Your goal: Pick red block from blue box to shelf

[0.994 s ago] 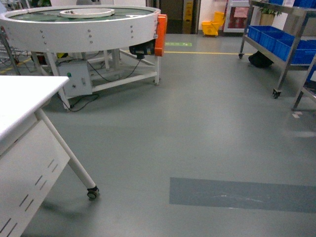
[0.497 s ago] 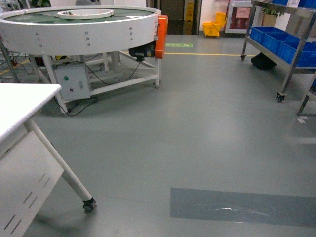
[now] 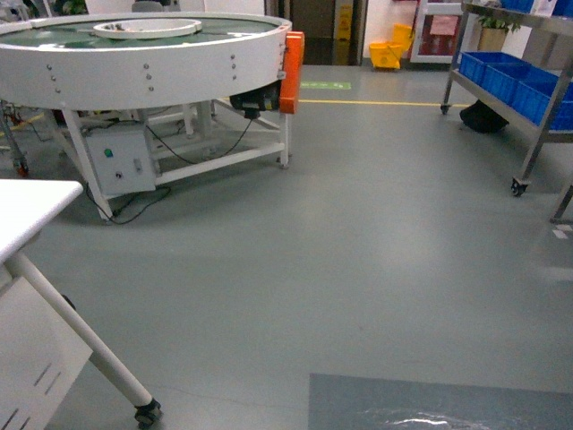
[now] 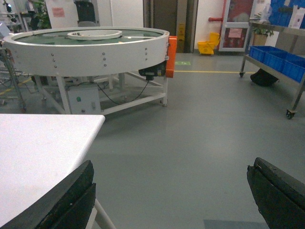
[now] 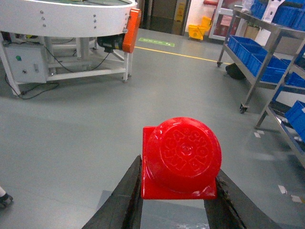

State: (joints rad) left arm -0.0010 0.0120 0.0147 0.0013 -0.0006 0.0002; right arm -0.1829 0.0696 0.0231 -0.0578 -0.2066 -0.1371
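Already clamped between the right gripper's (image 5: 177,191) fingers at lower centre of the right wrist view, the red block (image 5: 181,158) faces the steel shelf (image 5: 267,52) at upper right, while the left gripper (image 4: 171,195) gapes empty.
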